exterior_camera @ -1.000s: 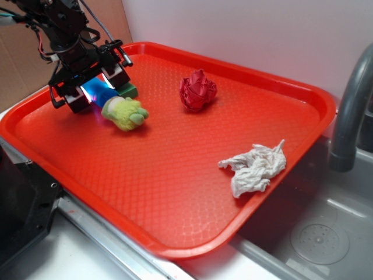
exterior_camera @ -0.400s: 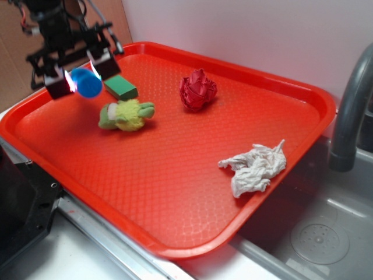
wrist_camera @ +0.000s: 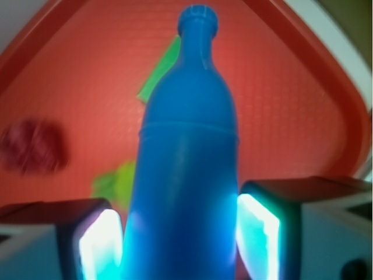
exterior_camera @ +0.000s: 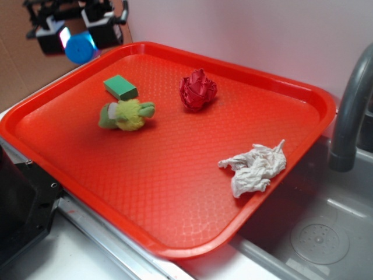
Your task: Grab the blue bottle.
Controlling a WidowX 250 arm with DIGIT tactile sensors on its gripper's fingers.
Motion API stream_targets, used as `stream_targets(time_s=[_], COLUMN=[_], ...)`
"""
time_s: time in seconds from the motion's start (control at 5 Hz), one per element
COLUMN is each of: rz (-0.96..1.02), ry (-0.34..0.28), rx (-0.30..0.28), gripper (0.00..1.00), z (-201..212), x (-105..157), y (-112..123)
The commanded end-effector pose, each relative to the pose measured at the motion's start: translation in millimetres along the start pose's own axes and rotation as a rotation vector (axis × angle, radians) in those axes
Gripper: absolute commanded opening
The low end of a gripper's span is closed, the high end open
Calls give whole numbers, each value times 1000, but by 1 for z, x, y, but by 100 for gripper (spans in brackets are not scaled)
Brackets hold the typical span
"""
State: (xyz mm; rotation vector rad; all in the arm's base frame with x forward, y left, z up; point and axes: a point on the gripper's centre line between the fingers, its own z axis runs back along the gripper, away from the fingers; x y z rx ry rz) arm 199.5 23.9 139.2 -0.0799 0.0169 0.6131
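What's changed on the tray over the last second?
The gripper, shut on the blue bottle, rose from beside the plush to above the tray's far left corner. The plush shifted slightly. Green block, red wad and white rag stayed put.

One bottle [exterior_camera: 80, 48], block [exterior_camera: 120, 87], plush [exterior_camera: 126, 114]; two wads [exterior_camera: 197, 90]

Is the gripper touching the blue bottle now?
Touching. In the wrist view both fingers press the sides of the blue bottle, leaving no gap; gripper.
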Motion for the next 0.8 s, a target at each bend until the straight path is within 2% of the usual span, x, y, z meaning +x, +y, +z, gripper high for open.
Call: stream_targets(time_s=[0.0, 0.2, 0.4, 0.6], rz=[-262, -313, -307, -204], ry=[-27, -58, -54, -27], rx=[-48, -73, -69, -53], gripper=[0, 0, 0, 0], z=[53, 66, 61, 59], x=[-12, -25, -33, -29], y=[-8, -12, -15, -13])
